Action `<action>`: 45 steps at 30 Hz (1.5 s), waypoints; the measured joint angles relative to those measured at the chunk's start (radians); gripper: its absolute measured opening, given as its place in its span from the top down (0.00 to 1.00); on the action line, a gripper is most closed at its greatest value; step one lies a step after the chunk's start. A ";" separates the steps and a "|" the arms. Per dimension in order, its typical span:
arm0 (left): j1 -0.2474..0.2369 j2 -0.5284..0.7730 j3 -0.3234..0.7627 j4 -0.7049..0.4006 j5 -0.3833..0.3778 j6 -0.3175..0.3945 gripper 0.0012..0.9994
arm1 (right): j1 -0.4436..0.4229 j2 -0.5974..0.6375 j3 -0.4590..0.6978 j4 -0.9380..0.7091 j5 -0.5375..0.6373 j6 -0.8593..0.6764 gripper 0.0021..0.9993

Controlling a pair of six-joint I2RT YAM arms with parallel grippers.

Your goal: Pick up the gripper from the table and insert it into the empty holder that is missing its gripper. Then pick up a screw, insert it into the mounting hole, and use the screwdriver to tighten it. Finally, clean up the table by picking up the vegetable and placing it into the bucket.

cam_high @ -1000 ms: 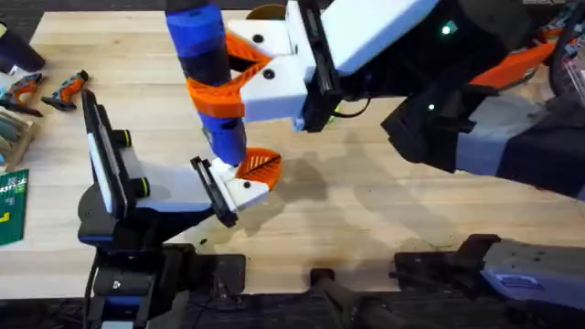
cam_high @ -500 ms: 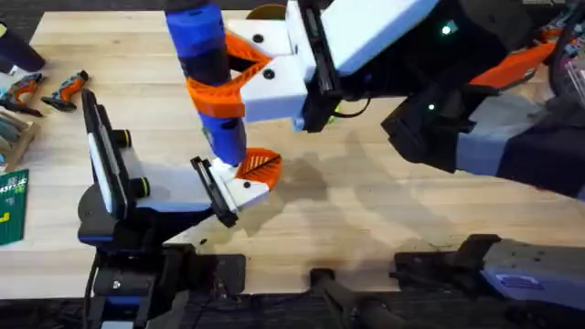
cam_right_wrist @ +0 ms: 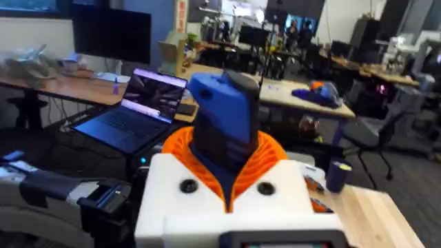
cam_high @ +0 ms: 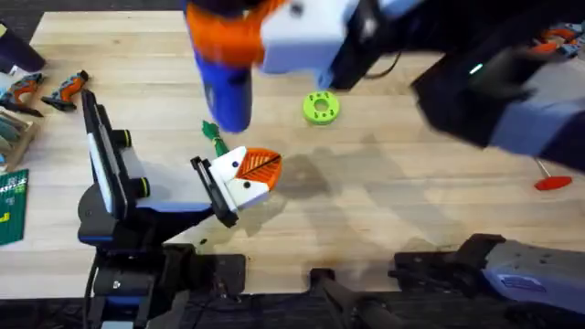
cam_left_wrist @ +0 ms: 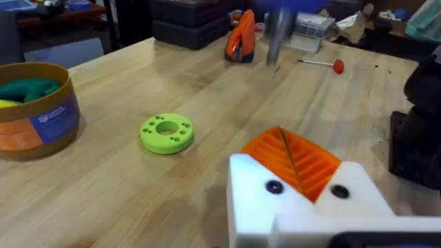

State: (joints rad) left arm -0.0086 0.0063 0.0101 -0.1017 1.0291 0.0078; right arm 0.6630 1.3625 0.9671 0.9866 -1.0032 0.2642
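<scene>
My right gripper is raised high over the table's far side, shut on the blue screwdriver, whose body stands between the orange fingers. My left gripper rests low at centre-left, shut, its orange ribbed pads pressed together. Both white mounts carry orange tips, with a dark screw head in each. The small dark-green vegetable lies just beyond the left gripper. The bucket with its blue label stands farther off.
A lime-green disc lies mid-table, also seen as the disc in the left wrist view. A red-handled rod lies at the right. Orange-and-black tools and a green card sit along the left edge.
The right arm has lifted the screwdriver up and away from the left gripper's mount, uncovering the vegetable and the lime-green disc. The left arm has not moved.
</scene>
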 joint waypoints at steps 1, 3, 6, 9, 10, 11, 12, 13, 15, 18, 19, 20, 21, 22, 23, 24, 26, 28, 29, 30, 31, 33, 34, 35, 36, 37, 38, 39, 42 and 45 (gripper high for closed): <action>0.000 0.000 0.000 0.000 0.000 0.000 0.99 | -0.013 -0.008 0.029 -0.050 -0.008 0.000 0.98; 0.000 0.000 0.000 0.000 0.000 0.000 0.99 | -0.039 -0.022 0.089 -0.210 -0.019 -0.021 0.98; 0.000 0.000 0.000 0.000 0.000 0.000 0.99 | -0.076 -0.028 0.174 -0.545 -0.019 -0.110 0.98; 0.000 0.000 0.000 0.000 0.000 0.000 0.99 | -0.117 -0.025 0.263 -0.975 0.069 -0.268 0.98; 0.000 0.000 0.000 0.000 0.000 0.000 0.99 | -0.129 -0.022 0.290 -1.097 0.119 -0.324 0.98; 0.000 0.000 0.000 0.000 0.000 0.000 0.99 | -0.141 -0.019 0.318 -1.208 0.180 -0.386 0.98; 0.000 0.000 0.000 0.000 0.000 0.000 0.99 | -0.153 -0.017 0.343 -1.301 0.247 -0.451 0.98; 0.000 0.000 0.000 0.000 0.000 0.000 0.99 | -0.163 -0.016 0.361 -1.358 0.305 -0.503 0.98; 0.000 0.000 0.000 0.000 0.000 0.000 0.99 | -0.186 -0.016 0.393 -1.449 0.424 -0.616 0.98; 0.000 0.000 0.000 0.000 0.000 0.000 0.99 | -0.221 -0.017 0.415 -1.546 0.596 -0.782 0.98; 0.000 0.000 0.000 0.000 0.000 0.000 0.99 | -0.235 -0.017 0.417 -1.588 0.656 -0.843 0.98; 0.000 0.000 0.000 0.000 0.000 0.000 0.99 | -0.250 -0.016 0.417 -1.629 0.712 -0.904 0.98; 0.000 0.000 0.000 0.000 0.000 0.000 0.99 | -0.265 -0.012 0.417 -1.670 0.763 -0.966 0.98; 0.000 0.000 0.000 0.000 0.000 0.000 0.99 | -0.280 -0.006 0.417 -1.705 0.807 -1.026 0.98; 0.000 0.000 0.000 0.000 0.000 0.000 0.99 | -0.296 0.004 0.417 -1.735 0.848 -1.093 0.98; 0.000 0.000 0.000 0.000 0.000 0.000 0.99 | -0.313 0.017 0.417 -1.757 0.879 -1.156 0.98; 0.000 0.000 0.000 0.000 0.000 0.000 0.99 | -0.347 0.055 0.417 -1.782 0.925 -1.269 0.98; 0.000 0.000 0.000 0.000 0.000 0.000 0.99 | -0.377 0.108 0.417 -1.786 0.957 -1.353 0.98; 0.000 0.000 0.000 0.000 0.000 0.000 0.99 | -0.389 0.135 0.417 -1.783 0.966 -1.380 0.98; 0.000 0.000 0.000 0.000 0.000 0.000 0.99 | -0.400 0.168 0.417 -1.779 0.974 -1.406 0.98; 0.000 0.000 0.000 0.000 0.000 0.000 0.99 | -0.410 0.202 0.417 -1.776 0.981 -1.430 0.98; 0.000 0.000 0.000 0.000 0.000 0.000 0.99 | -0.427 0.274 0.417 -1.773 0.989 -1.477 0.98; 0.000 0.000 0.000 0.000 0.000 0.000 0.99 | -0.433 0.309 0.417 -1.772 0.992 -1.500 0.98; 0.000 0.000 0.000 0.000 0.000 0.000 0.99 | -0.438 0.342 0.417 -1.770 0.997 -1.518 0.98; 0.000 0.000 0.000 0.000 0.000 0.000 0.99 | -0.443 0.382 0.417 -1.767 1.005 -1.536 0.98; 0.000 0.000 0.000 0.000 0.000 0.000 0.99 | -0.445 0.417 0.417 -1.762 1.012 -1.549 0.98; 0.000 0.000 0.000 0.000 0.000 0.000 0.99 | -0.446 0.446 0.417 -1.756 1.017 -1.559 0.98; 0.000 0.000 0.000 0.000 0.000 0.000 0.99 | -0.446 0.477 0.417 -1.750 1.023 -1.568 0.98; 0.000 0.000 0.000 0.000 -0.001 0.000 0.99 | -0.446 0.532 0.417 -1.744 1.032 -1.583 0.98; 0.000 0.000 0.000 0.000 -0.001 0.000 0.99 | -0.446 0.542 0.417 -1.744 1.038 -1.592 0.73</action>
State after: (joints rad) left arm -0.0086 0.0063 0.0101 -0.1017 1.0282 0.0078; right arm 0.2169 1.9049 1.3838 -0.7570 0.0347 -1.3275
